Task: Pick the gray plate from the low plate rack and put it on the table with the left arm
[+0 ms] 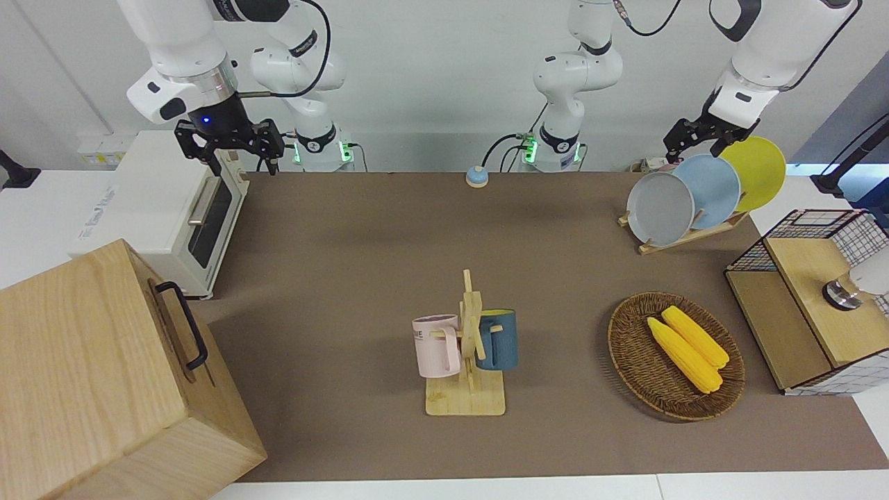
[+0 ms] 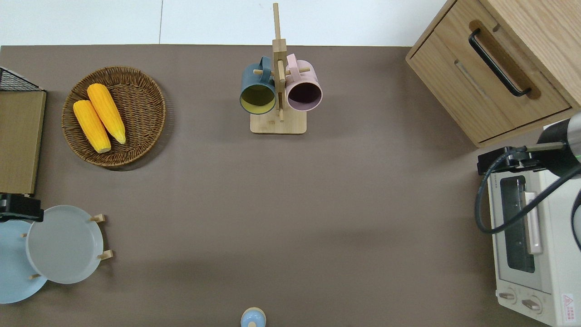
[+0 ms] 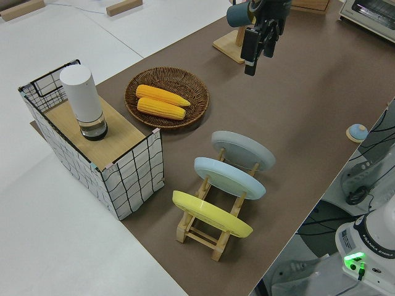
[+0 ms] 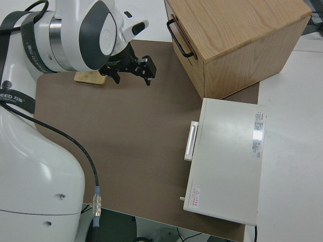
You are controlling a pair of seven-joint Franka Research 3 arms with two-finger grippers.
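Right arm: parked; its black two-finger end effector [image 1: 238,154] has its fingers spread apart and nothing between them.

Toaster oven: white boxy toaster oven [image 1: 163,208] sits at the right arm's end of the brown matte counter [image 1: 361,264].

Wooden cabinet: big light-wood cabinet with a black handle [image 1: 104,375], farther from the robots than the oven.

Mug stand: upright wooden mug stand [image 1: 467,361] mid-counter, with a pink mug [image 1: 436,346] and a dark blue mug [image 1: 499,339] hanging on it.

Bell thing: small blue and tan dome-shaped object [image 1: 476,176] at the counter edge nearest the robots.

Corn basket: round brown wicker basket [image 1: 628,354] with two yellow corn cobs [image 1: 687,353] lying in it.

Gray plate: round pale gray dinner plate [image 1: 660,208] is in the low light-wood plate rack [image 1: 684,237], leaning in the slot toward the counter's middle. Not lifted at all.

Other plates: light blue plate [image 1: 710,182] and yellow plate [image 1: 757,170] lean in the slots next to it.

Left end effector: slim black left end effector [image 1: 691,139] is up in the air; from overhead [image 2: 18,212] it's over the farther edge of the gray and blue plates. It has no plate in it; the fingers are fully open.

Wire crate: black wire crate with a wooden top [image 1: 823,292] at the left arm's end, with a white cylinder [image 3: 83,102] standing on it.
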